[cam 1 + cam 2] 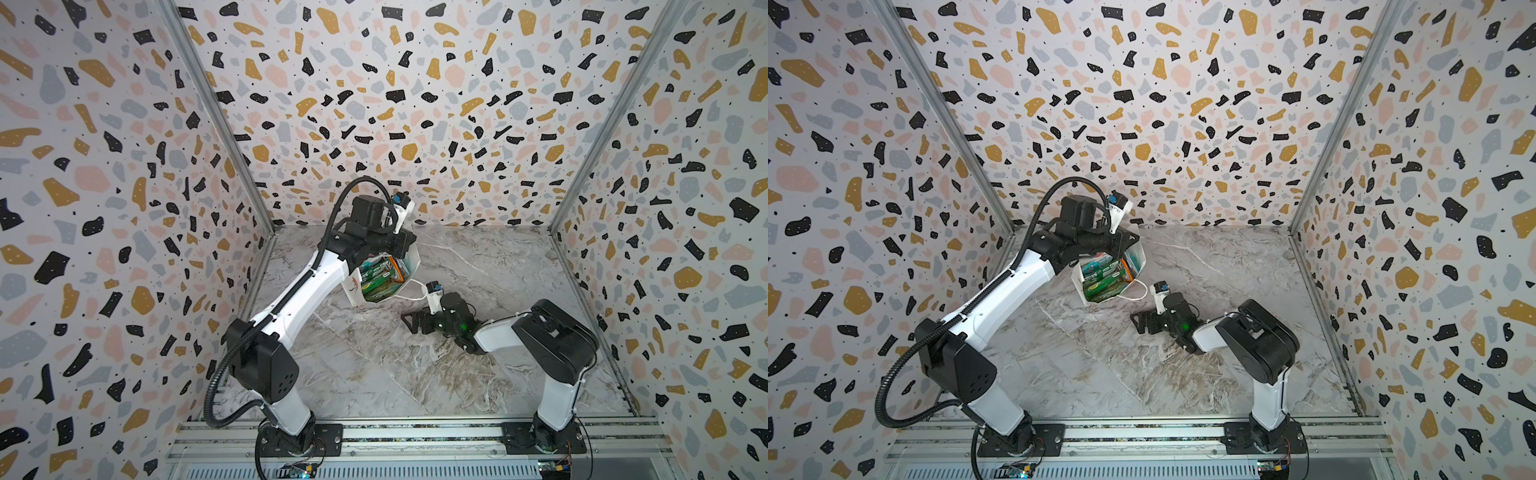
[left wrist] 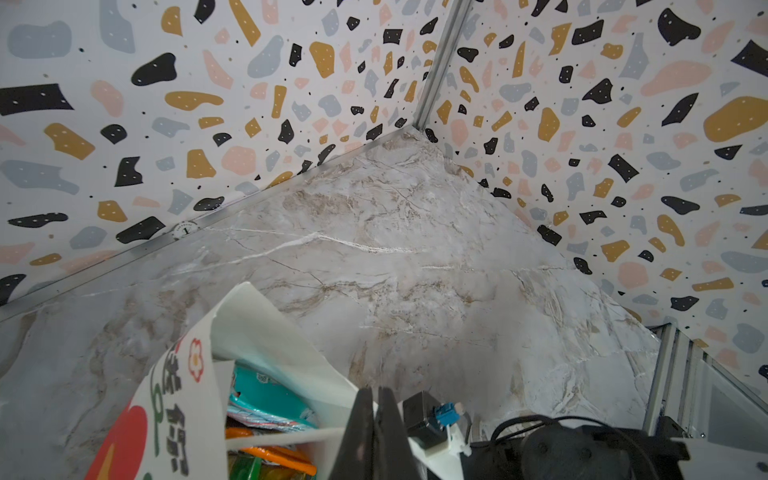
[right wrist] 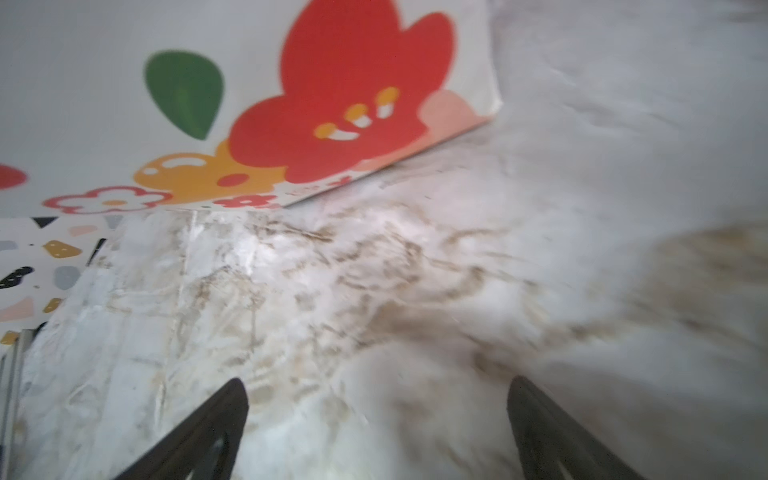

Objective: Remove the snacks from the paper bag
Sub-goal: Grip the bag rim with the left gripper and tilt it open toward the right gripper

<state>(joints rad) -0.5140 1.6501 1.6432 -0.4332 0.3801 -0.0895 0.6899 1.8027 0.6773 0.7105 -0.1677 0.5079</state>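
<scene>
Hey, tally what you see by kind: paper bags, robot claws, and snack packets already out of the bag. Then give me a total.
paper bag: 1
robot claws: 2, the left claw shut on the bag's rim and the right claw open
snack packets outside the bag: 0; those inside overlap, so no sure count
Total: 3

The left gripper [image 2: 375, 392] had its black jaws pressed together on the white rim of the paper bag [image 2: 266, 328], which gaped at its nine o'clock. Inside showed the snacks [image 2: 266, 401]: teal, orange and green packets. A blue connector [image 2: 446, 415] sat just beside at three o'clock. Marble tabletop [image 2: 415, 270] ran toward twelve o'clock into the corner of the terrazzo walls [image 2: 249, 104].
</scene>
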